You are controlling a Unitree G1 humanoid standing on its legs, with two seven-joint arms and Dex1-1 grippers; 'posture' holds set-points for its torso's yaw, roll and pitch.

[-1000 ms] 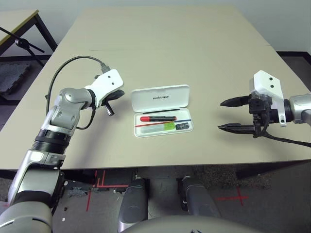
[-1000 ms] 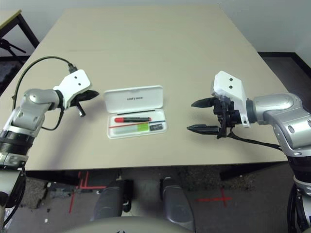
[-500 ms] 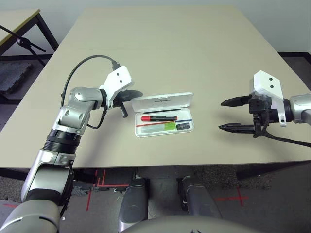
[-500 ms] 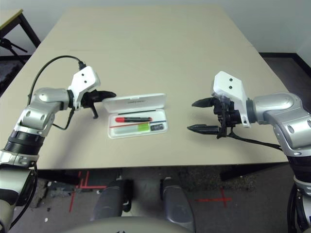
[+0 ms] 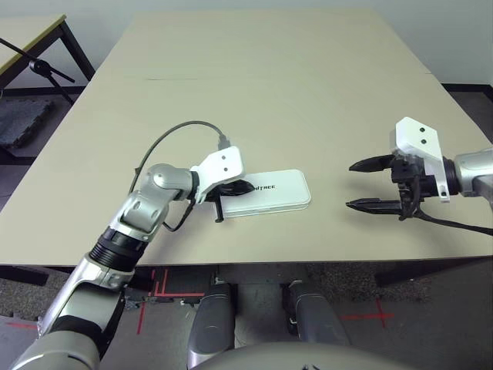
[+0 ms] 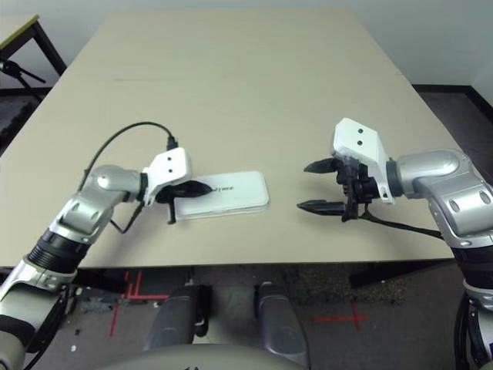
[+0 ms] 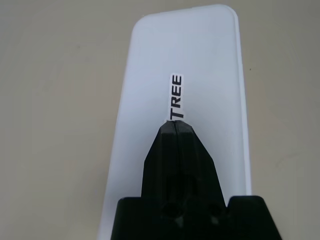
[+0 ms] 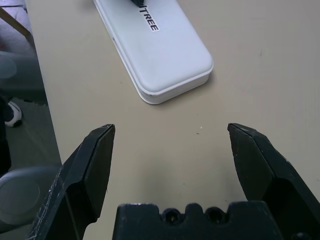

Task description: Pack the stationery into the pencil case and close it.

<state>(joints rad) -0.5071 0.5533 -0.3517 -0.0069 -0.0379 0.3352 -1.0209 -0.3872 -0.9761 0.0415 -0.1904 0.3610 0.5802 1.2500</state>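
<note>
Plain beige table (image 5: pixel 254 85) in a bare room, with another table's corner off to the far left. From the head cameras, the pencil case (image 5: pixel 269 191) lies flat near the front edge, between our two arms, and its lid looks down. Our left gripper (image 5: pixel 240 187) is clenched tight, holding nothing, tips resting on the left end of the lid. Our right gripper (image 5: pixel 368 184) hangs well apart on the right, fingers spread wide and empty.

Left wrist view: the closed fingertips (image 7: pixel 176 131) sit on the white lid (image 7: pixel 200 55), covering the start of the black lettering. For this step we'd press straight down and keep the push over the case, not sideways, or it'll probably skate across the table.

Right wrist view: the near end of the case (image 8: pixel 172 62) shows a thin seam along its side, so we'd guess it's shut or nearly so. Can't tell if it's latched. Nothing of the contents can be seen with the lid down.
</note>
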